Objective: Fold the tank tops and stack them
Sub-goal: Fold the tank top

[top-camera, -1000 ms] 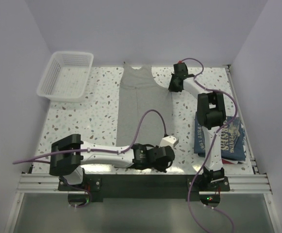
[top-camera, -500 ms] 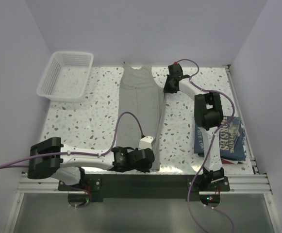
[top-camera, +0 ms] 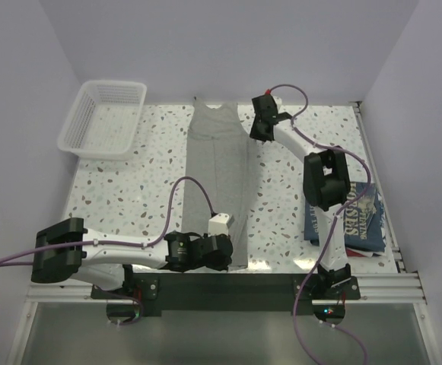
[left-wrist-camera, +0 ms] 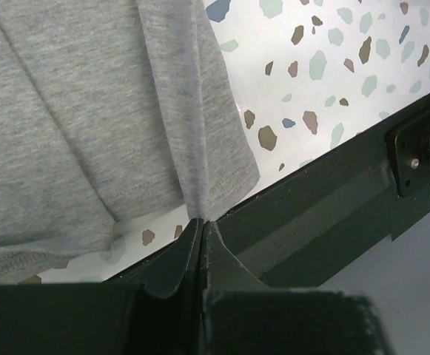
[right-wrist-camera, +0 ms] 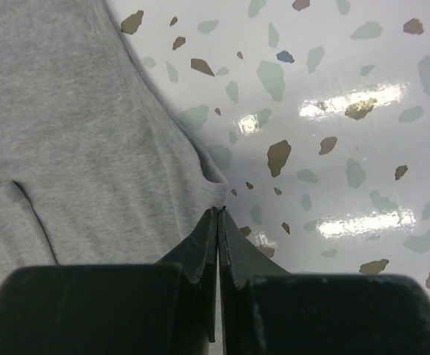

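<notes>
The light grey tank top (top-camera: 214, 175) lies lengthwise down the middle of the table, neck at the far edge, its right side folded inward. My left gripper (top-camera: 230, 258) is at the near table edge, shut on the top's bottom right hem corner (left-wrist-camera: 200, 200). My right gripper (top-camera: 259, 134) is shut on the right edge of the grey top (right-wrist-camera: 66, 111), close to the armhole. In the wrist views the left gripper (left-wrist-camera: 202, 222) and the right gripper (right-wrist-camera: 220, 211) each pinch grey cloth between closed jaws. The navy tank top (top-camera: 356, 217) with white lettering lies folded at the right, a sliver of red (top-camera: 370, 255) under it.
A white mesh basket (top-camera: 103, 118) stands at the far left corner. The black rail (left-wrist-camera: 333, 192) of the near table edge runs just beside my left gripper. The right arm's links (top-camera: 323, 179) reach over the table's right half, and speckled tabletop (top-camera: 129, 190) shows on both sides of the grey top.
Both grippers have moved left with the grey top's right edge, and the top now looks narrower. The navy top has not moved.
</notes>
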Controlling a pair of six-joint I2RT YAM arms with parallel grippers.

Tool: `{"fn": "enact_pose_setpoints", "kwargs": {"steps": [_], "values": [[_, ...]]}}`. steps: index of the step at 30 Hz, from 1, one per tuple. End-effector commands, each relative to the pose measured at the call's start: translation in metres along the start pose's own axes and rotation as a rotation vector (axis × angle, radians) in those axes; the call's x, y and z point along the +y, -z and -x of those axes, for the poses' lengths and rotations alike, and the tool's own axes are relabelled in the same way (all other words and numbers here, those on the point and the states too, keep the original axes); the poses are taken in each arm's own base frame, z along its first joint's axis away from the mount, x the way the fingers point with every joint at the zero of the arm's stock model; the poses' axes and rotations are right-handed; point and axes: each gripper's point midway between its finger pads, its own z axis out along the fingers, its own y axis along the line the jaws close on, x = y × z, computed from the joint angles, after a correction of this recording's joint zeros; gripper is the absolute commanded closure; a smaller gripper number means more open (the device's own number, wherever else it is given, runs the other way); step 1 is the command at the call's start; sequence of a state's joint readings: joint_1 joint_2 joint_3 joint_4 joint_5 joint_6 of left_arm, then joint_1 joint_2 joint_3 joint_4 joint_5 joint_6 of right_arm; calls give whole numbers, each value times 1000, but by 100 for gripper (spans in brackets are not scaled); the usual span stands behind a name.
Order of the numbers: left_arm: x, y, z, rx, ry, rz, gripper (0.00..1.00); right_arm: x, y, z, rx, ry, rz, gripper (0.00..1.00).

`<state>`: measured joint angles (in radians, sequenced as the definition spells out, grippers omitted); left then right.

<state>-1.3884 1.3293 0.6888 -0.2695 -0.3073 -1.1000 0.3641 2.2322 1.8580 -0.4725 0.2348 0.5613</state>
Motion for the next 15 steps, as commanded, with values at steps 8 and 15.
{"fn": "enact_pose_setpoints", "kwargs": {"steps": [8, 15], "values": [[-3, 6, 13, -63, 52, -16, 100, 18, 36, 54, -118, -21, 26, 100], [13, 7, 3, -45, 64, 33, 100, 56, 29, 44, -107, 10, 88, 100]]}}
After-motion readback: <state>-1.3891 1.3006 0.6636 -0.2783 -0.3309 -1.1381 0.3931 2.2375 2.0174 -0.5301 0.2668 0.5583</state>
